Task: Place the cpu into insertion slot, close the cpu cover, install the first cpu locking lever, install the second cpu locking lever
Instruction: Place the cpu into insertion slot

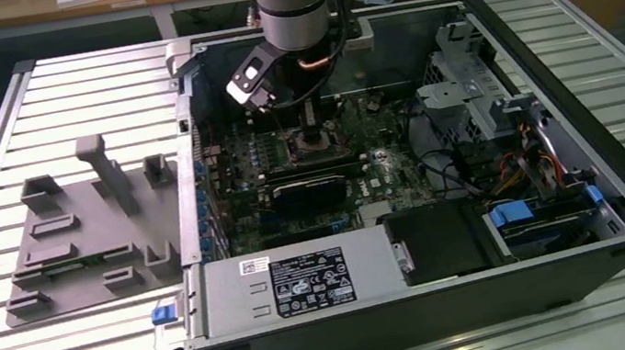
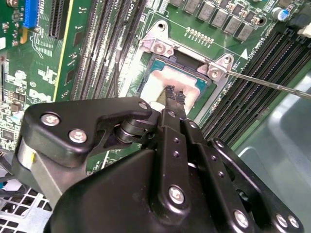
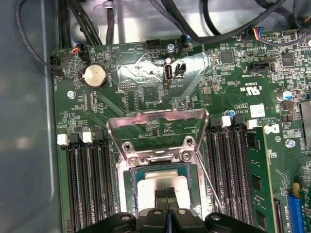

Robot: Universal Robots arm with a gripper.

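Note:
The cpu (image 3: 153, 187) (image 2: 163, 80), a pale metal square, lies in the insertion slot (image 3: 130, 189) (image 2: 214, 82) on the green board. My gripper (image 3: 166, 195) (image 2: 173, 95) is shut, and its fingertips rest together on the middle of the cpu's top. The cpu cover (image 3: 158, 127), a silvery frame with a window, stands swung open on the side of the slot away from my gripper. A thin wire locking lever (image 3: 210, 180) (image 2: 272, 83) sticks out unlatched beside the slot. In the exterior view the gripper (image 1: 312, 136) reaches down into the open computer case (image 1: 616, 213).
Long black memory slots (image 3: 87, 184) flank the socket on both sides. A black card (image 1: 316, 195) lies just in front of it, with the power supply (image 1: 292, 285) nearer still. Cables (image 3: 87, 24) run along the board's far edge. A grey fixture plate (image 1: 87, 241) sits at the exterior view's left.

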